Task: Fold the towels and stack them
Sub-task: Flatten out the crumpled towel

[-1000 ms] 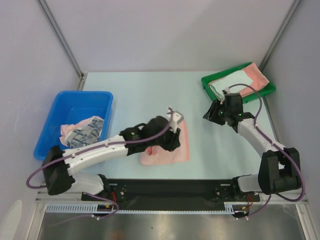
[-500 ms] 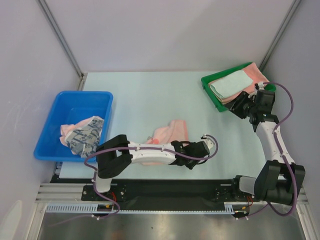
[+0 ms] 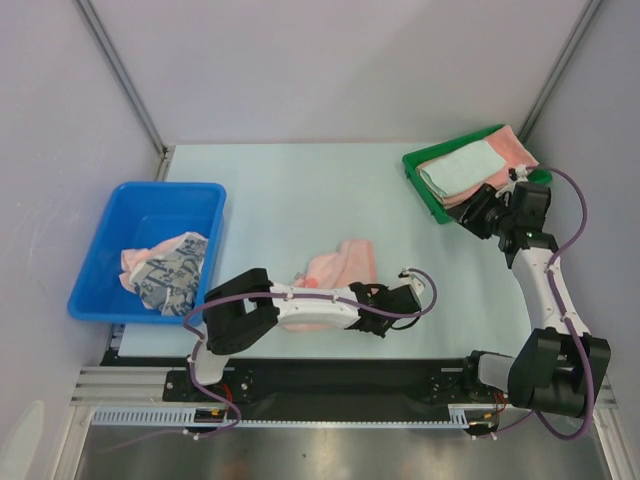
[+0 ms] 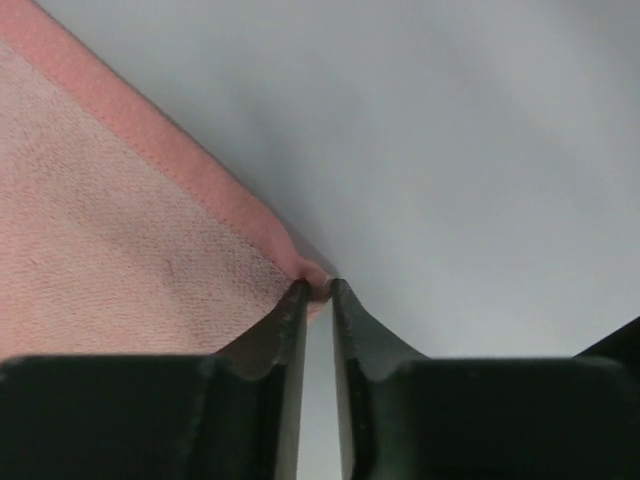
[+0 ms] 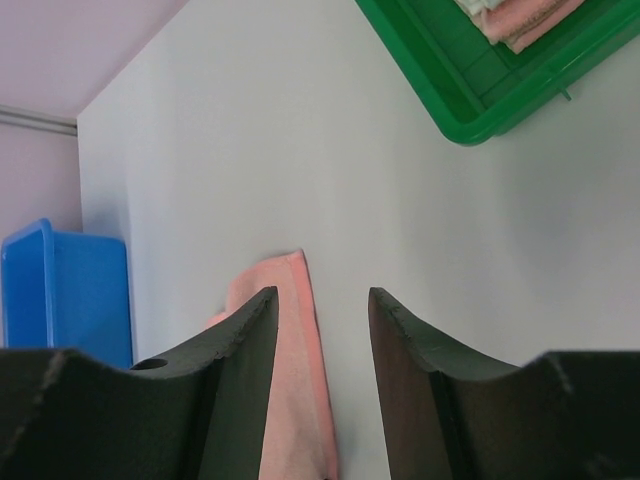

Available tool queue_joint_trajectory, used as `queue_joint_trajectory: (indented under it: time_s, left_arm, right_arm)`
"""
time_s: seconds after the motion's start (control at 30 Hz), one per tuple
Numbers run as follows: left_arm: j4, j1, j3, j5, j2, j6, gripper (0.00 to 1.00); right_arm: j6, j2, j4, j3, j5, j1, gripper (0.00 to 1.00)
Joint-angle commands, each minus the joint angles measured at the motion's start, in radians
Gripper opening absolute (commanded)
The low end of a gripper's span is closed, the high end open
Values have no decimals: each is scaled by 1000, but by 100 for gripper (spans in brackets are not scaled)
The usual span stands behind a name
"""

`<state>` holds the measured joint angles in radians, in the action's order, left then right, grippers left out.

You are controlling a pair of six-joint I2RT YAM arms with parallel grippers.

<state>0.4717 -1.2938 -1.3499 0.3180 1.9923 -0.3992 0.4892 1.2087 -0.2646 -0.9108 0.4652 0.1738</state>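
A salmon-pink towel (image 3: pixel 335 268) lies bunched at the table's middle. My left gripper (image 3: pixel 386 298) lies low at the towel's near right corner. In the left wrist view my left gripper (image 4: pixel 317 287) is almost shut at that corner of the towel (image 4: pixel 120 220). My right gripper (image 3: pixel 470 217) is open and empty beside the green tray (image 3: pixel 413 166). In the right wrist view my right gripper (image 5: pixel 320 300) holds nothing, and the pink towel (image 5: pixel 300 400) lies far below. A folded mint towel (image 3: pixel 460 165) and a pink towel (image 3: pixel 512 150) lie in the tray.
A blue bin (image 3: pixel 150 190) stands at the left with a dark blue patterned towel (image 3: pixel 172 265) and a pink towel (image 3: pixel 133 258) in it. The bin (image 5: pixel 60 290) and the tray (image 5: pixel 450 100) also show in the right wrist view. Grey walls close in the table.
My left arm has swung from over the towel to its near right corner, and the towel lies much as before. My right gripper has moved back right to the tray.
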Motion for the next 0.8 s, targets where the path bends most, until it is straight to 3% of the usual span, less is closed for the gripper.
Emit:
queue_joint_trajectory:
  time_s: [0.0,0.07,0.2,0.27,0.37,0.47,0.6,0.77]
  left_arm:
    - [-10,1,3,24,10,-27,17]
    - [1,4,14,39,-4,-29,0]
    - [80,39,12,52,-107,-30,0]
    - [93,63,44,47,-240,-20,0]
    - [78,181,132,-80,-411,-4,0]
    - [88,336,210,-189,-509,6,0]
    - [97,514,271,-264,-567,62,0]
    - [90,616,307,-335,-573,99,0]
  right_arm:
    - [-30,-11,21,4,3,-14,47]
    - [-46,-2,16,6,-19,-48,47]
    - [-96,31,16,-17,-42,-144,49]
    - [-158,60,2,-40,-16,-204,51]
    - [-228,113,74,-46,119,-286,53]
    - [-306,182,148,-45,153,-374,57]
    - [-388,305,212,-74,165,-441,58]
    - [-428,486,307,-184,214,-461,58]
